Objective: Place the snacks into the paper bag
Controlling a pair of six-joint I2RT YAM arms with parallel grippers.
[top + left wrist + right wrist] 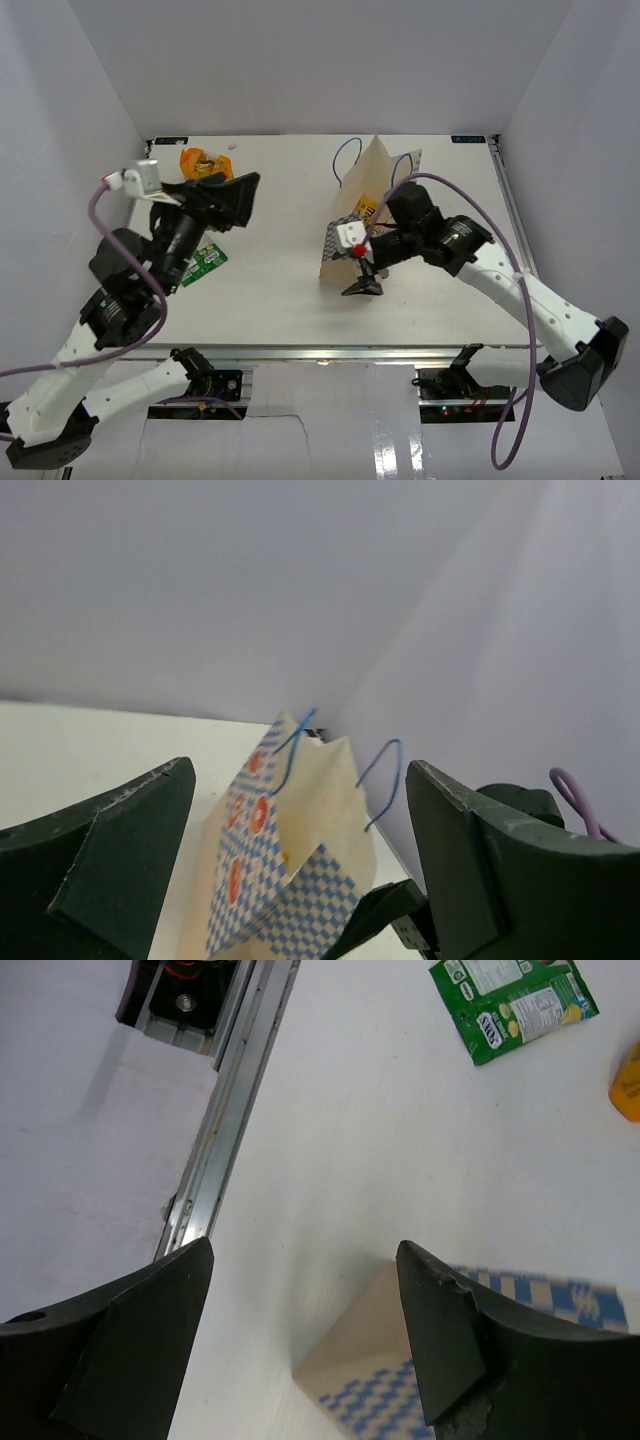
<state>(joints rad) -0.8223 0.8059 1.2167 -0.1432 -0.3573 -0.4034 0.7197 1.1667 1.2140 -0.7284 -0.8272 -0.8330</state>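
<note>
The paper bag (362, 195) stands right of centre, tan with a blue checkered base and blue cord handles. A yellow packet (367, 210) shows in its mouth. My right gripper (362, 278) hangs open at the bag's near side. In the right wrist view the bag's bottom corner (400, 1360) lies close by the right finger, ungripped. My left gripper (240, 203) is raised at the left and open with nothing in it. It faces the bag (290, 860) from a distance. A green packet (208, 262) lies under the left arm. An orange bag (200, 162) lies at the back left.
White walls enclose the table on three sides. A metal rail (230, 1110) runs along the near edge. The green packet (512, 1002) and an edge of the orange bag (628, 1085) lie well beyond the right gripper (305, 1250).
</note>
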